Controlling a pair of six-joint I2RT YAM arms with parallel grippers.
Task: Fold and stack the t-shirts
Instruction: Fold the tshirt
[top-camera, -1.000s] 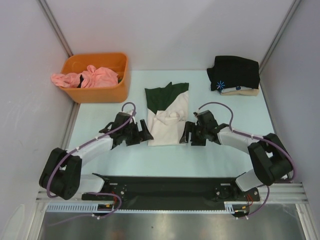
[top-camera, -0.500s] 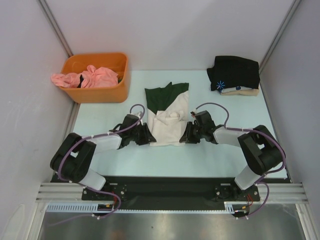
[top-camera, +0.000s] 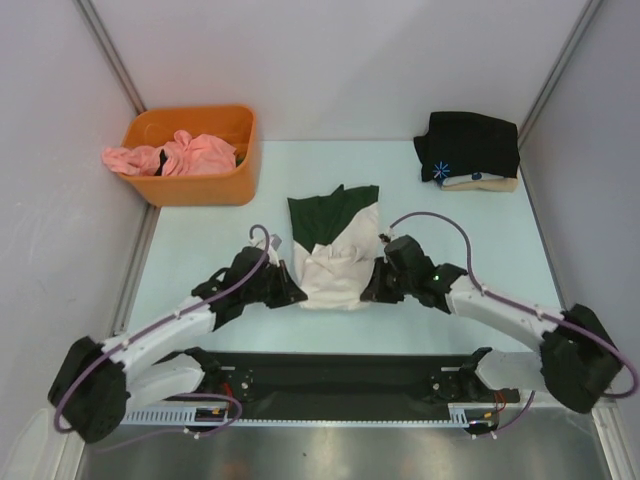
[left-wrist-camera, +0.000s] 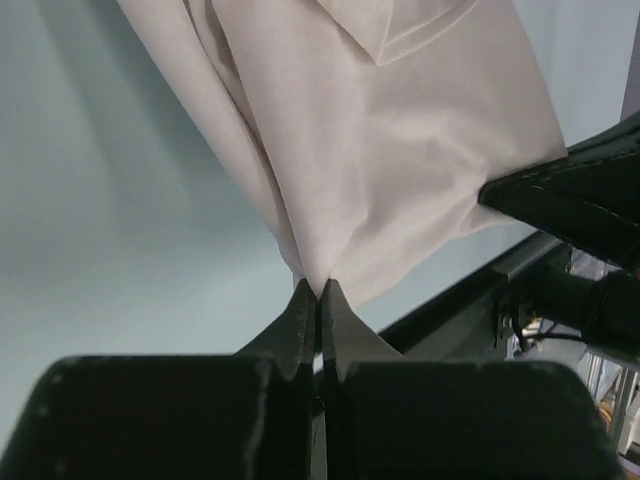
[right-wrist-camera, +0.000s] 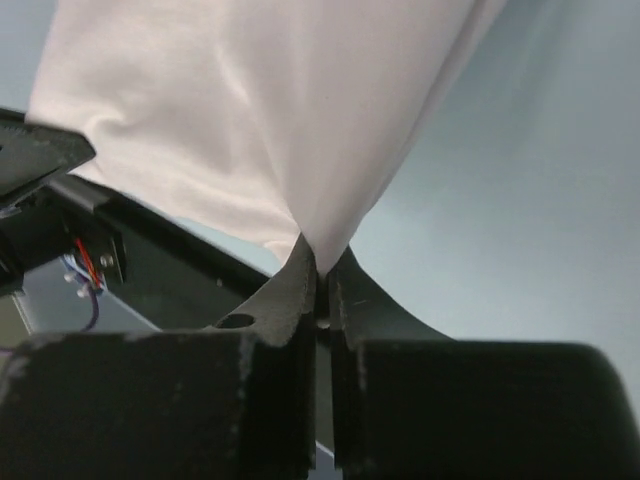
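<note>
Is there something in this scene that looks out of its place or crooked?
One pink shirt hangs over the left rim of the orange bin, half out of it. The cream shirt is bunched, but only because the left hand and right hand pinch its near corners. Nothing looks damaged.

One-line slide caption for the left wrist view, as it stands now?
Left fingers pinched shut on a gathered edge of the cream shirt, above the pale table.

a robot lab test cell: plain white panel walls (top-camera: 330, 60) on aluminium posts (top-camera: 108, 50), a bare pale table (top-camera: 190, 232), a black mounting rail (top-camera: 340, 375).
</note>
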